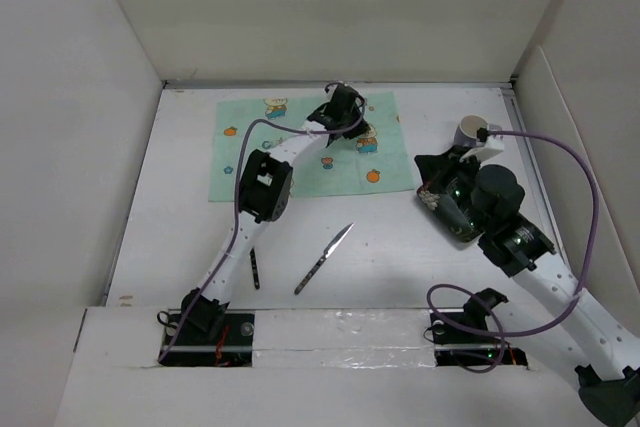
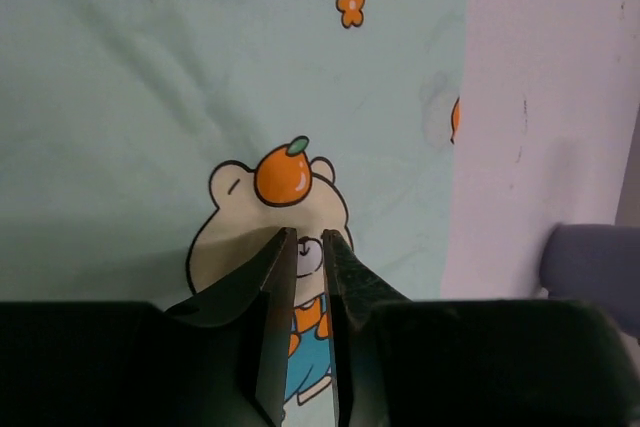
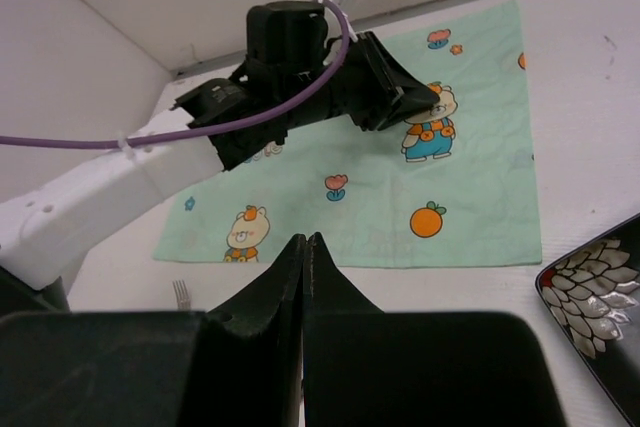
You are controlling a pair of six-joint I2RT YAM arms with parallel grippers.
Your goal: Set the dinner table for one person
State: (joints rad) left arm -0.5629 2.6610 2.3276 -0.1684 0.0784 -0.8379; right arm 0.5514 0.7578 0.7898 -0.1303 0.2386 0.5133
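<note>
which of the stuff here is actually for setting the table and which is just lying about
For the job: dinner table, placemat, plate, cup, knife, fork.
Not part of it: purple cables, white side panels.

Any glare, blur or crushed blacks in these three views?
Top external: soft even light, faint shadows, glare only on the tape strip along the near edge. Left wrist: placemat print sharp, grey object at the right edge blurred. Right wrist: right gripper nearly black, little detail; the placemat beyond it is sharp.
</note>
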